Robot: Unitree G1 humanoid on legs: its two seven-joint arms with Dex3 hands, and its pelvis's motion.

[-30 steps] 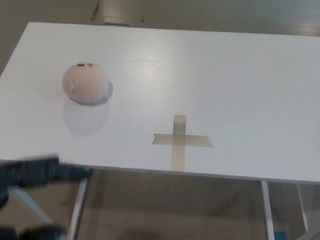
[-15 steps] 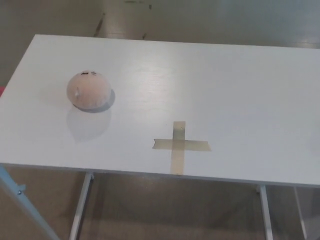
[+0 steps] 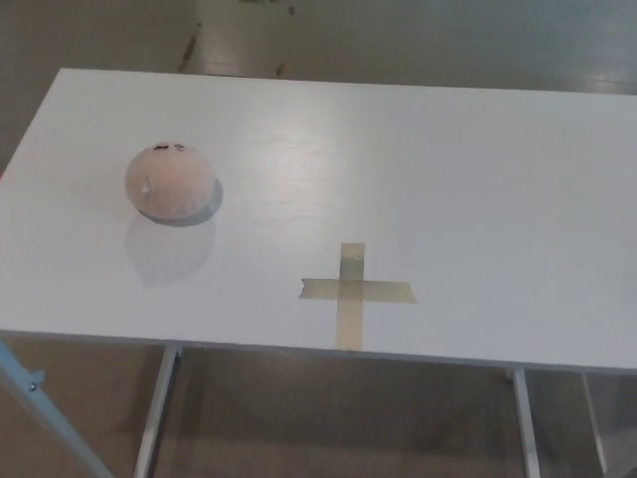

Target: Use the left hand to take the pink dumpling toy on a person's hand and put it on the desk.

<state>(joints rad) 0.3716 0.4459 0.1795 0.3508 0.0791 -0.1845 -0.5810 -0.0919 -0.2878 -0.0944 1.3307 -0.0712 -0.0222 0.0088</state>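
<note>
**Pink dumpling toy sits alone on the white desk**

The round, soft pink dumpling toy (image 3: 169,180) rests on the smooth white rectangular desk (image 3: 448,169), over toward the nine o'clock side of the top and well back from the near edge. Small dark marks show along its upper rim, and a tiny pale nub sticks out on its left flank. It casts a soft grey shadow on the surface just toward six o'clock of itself.

Well apart from the toy, toward four o'clock from it, a cross of olive-tan tape (image 3: 354,292) lies flat on the desk, near the front edge and roughly midway along it.

Neither robot hand shows anywhere in the head view, so nothing can be said about how their fingers stand; nothing is touching the toy.

Under the front edge, the pale metal desk legs (image 3: 155,410) run down to a brownish floor (image 3: 338,418), and a slanted light-blue bar (image 3: 45,410) crosses the seven o'clock corner.
</note>
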